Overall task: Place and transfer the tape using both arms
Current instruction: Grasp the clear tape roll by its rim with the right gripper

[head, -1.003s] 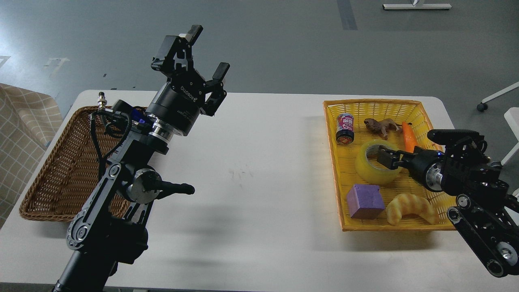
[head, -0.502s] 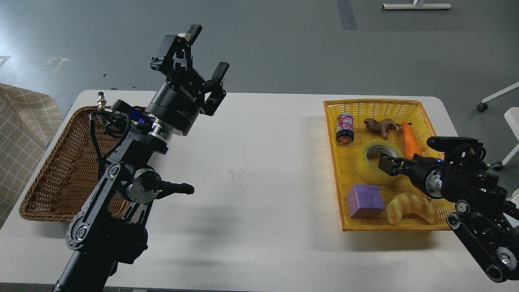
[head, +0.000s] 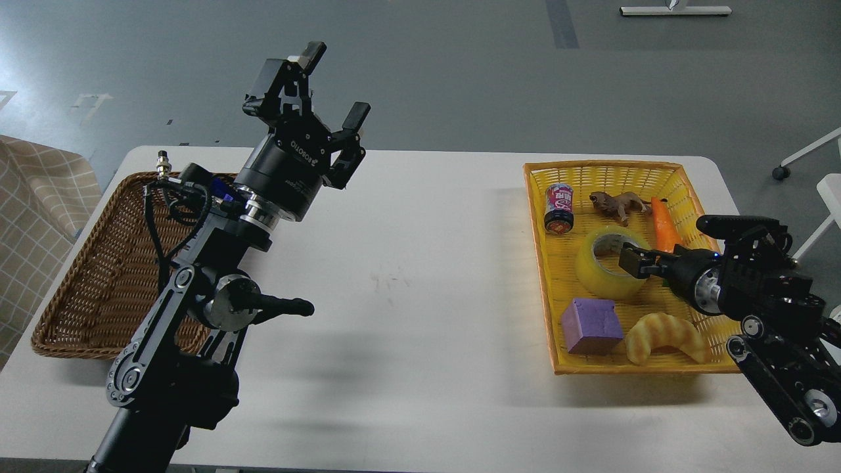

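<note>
The tape (head: 601, 269), a translucent yellow roll with a grey-brown core, lies flat in the middle of the yellow basket (head: 604, 169) at the right. My right gripper (head: 634, 261) reaches in from the right and sits at the roll's right rim, dark and small. I cannot tell whether its fingers grip the rim. My left gripper (head: 336, 82) is raised high over the table's back left, open and empty, far from the tape.
In the yellow basket with the tape are a small can (head: 559, 208), a brown toy animal (head: 616, 203), an orange carrot (head: 663, 225), a purple cube (head: 591, 326) and a croissant (head: 665, 336). A brown wicker basket (head: 79, 276) stands at the left on the white table (head: 420, 276).
My right gripper dipped lower at the tape's right rim, then shifted slightly right and back up. The tape stays in place. The left arm has hardly moved.
</note>
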Robot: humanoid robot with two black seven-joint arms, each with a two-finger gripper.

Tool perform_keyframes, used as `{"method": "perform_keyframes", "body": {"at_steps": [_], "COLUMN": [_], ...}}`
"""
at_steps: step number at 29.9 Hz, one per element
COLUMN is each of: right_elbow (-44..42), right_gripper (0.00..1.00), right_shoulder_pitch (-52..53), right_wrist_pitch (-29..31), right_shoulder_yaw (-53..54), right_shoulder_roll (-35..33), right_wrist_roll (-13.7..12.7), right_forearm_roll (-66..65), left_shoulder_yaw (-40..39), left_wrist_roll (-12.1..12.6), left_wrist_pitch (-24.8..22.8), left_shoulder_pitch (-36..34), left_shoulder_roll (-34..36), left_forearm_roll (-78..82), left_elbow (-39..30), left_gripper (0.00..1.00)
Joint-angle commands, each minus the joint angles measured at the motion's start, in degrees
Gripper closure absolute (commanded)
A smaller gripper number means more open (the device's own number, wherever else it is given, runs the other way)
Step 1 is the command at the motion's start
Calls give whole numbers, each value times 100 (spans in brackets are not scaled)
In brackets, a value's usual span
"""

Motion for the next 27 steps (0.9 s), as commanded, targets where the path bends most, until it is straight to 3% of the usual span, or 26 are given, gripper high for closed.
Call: {"method": "perform_keyframes", "body": {"at_steps": [1, 7, 19, 27], "right_elbow": [-60, -60, -157, -174], "right_gripper": [17, 27, 30, 43], "right_shoulder_pitch": [60, 51, 33, 16], "right_wrist_pitch": [-1, -10, -80, -115], "right_shoulder_yaw": [-14, -49, -49, -76], "right_shoulder_roll": [0, 44, 62, 150], "right_wrist_roll": [55, 55, 55, 55], "right_forearm_roll": [0, 0, 0, 0], "left_shoulder_yaw": [0, 0, 0, 0], "left_wrist_roll": [0, 0, 0, 0], "left_wrist_pitch": [0, 0, 0, 0], "left_shoulder_pitch": [3, 3, -15, -24], "left_shoulder_roll": [0, 0, 0, 0], "left_forearm_roll": [-10, -1, -1, -1], "left_elbow": [5, 5, 5, 5], "left_gripper": [2, 2, 2, 2]}}
